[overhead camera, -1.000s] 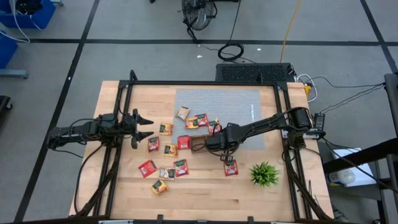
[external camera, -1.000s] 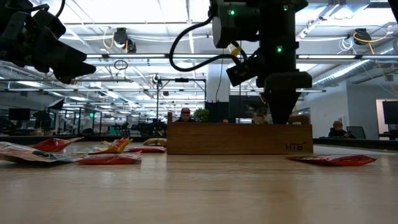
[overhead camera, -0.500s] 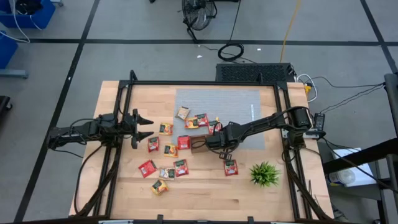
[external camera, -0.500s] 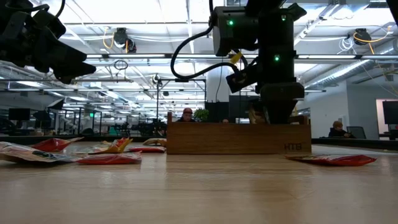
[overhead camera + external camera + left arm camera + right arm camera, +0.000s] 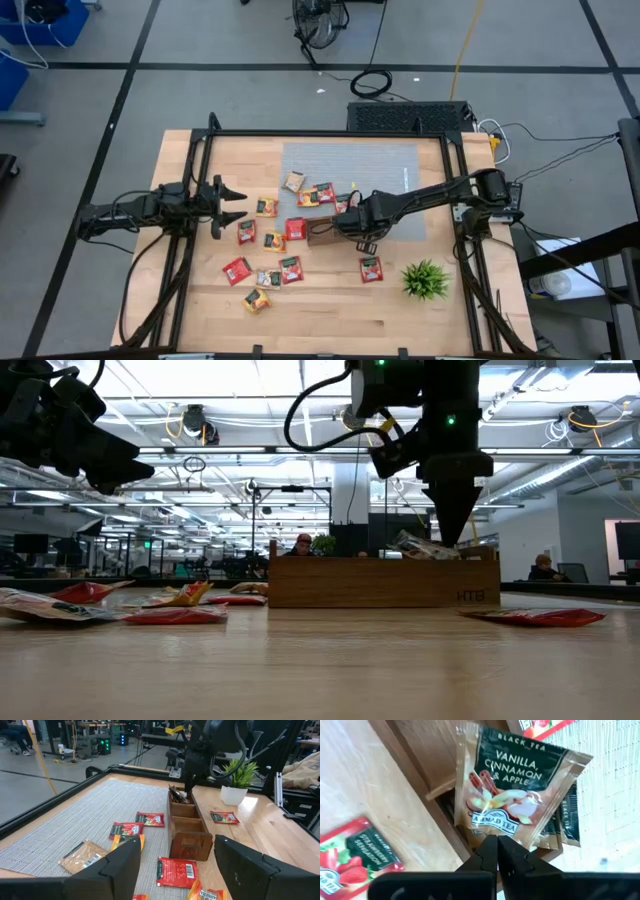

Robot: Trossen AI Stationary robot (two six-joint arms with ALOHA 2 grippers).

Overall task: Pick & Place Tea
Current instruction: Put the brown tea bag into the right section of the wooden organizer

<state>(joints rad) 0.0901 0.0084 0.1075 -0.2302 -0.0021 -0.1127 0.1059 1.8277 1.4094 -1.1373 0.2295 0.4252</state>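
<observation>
Right wrist view: brown sachet reads "BLACK TEA / VANILLA, CINNAMON & APPLE / AHMAD TEA", resting on the wooden tray at frame centre. Right gripper jaws closed, empty, just below it. Red sachet lower left, probably strawberry. Low view only: tray lettering "HTB". Left gripper jaws wide, centre-left, high view.

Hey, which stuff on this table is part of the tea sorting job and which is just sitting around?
Part of the job:
- loose tea sachets
- vanilla tea sachet, lying in the tray
- wooden tray
- right gripper, shut, above the tray
- left gripper, open, waiting at the table's left

Just lying about:
- green plant
- grey mat
</observation>
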